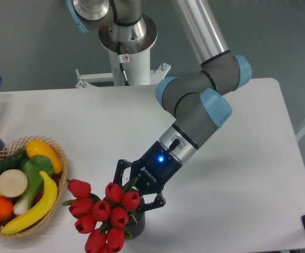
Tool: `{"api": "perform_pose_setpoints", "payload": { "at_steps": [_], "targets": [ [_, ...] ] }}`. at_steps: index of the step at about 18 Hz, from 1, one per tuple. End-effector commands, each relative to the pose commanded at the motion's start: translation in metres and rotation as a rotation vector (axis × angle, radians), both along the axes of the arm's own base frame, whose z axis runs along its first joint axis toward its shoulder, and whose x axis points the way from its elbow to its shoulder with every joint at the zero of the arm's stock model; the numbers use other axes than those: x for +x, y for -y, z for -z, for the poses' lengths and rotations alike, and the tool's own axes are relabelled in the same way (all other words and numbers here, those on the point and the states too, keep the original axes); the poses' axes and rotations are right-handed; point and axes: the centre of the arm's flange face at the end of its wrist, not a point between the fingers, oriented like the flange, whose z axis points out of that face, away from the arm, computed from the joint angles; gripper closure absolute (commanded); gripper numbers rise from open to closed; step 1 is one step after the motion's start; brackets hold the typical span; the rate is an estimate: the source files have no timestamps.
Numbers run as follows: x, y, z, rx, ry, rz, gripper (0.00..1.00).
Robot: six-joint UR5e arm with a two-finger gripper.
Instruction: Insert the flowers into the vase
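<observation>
- Nearest the camera, the bunch of red tulip heads with short green stems [106,216] spills toward the table's front edge and to the left, over the small dark grey ribbed vase [134,225]; only a sliver of the vase shows at lower right of the blooms.
- The bunch's long axis runs aslant: stem ends up-right toward the claw, heads down-left. It leans rather than standing upright, probably because the arm comes in at an angle.
- Just behind, the black two-finger gripper [136,192] has its fingers spread either side of the stems; whether they pinch the stems I cannot tell, as blooms hide the tips.
- To the left, well apart, a woven wicker basket [58,153] holds fruit and vegetables.
- Farthest back stands the arm's white pedestal [128,63].
</observation>
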Motion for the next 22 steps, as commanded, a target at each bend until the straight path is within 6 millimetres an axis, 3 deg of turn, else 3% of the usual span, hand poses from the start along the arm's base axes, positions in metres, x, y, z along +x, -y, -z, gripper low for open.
{"api": "perform_pose_setpoints", "payload": {
  "at_steps": [3,9,11,19,22],
  "targets": [
    [-0.001,0.005,0.008,-0.001,-0.010,0.004,0.62],
    [-0.003,0.018,0.023,-0.020,0.019,-0.012,0.06],
    [-0.001,0.027,0.026,-0.026,0.028,-0.021,0.01],
    [-0.001,0.076,0.032,-0.019,-0.011,-0.046,0.00],
    [-0.011,0.091,0.030,-0.016,-0.019,-0.071,0.00]
  ]
}}
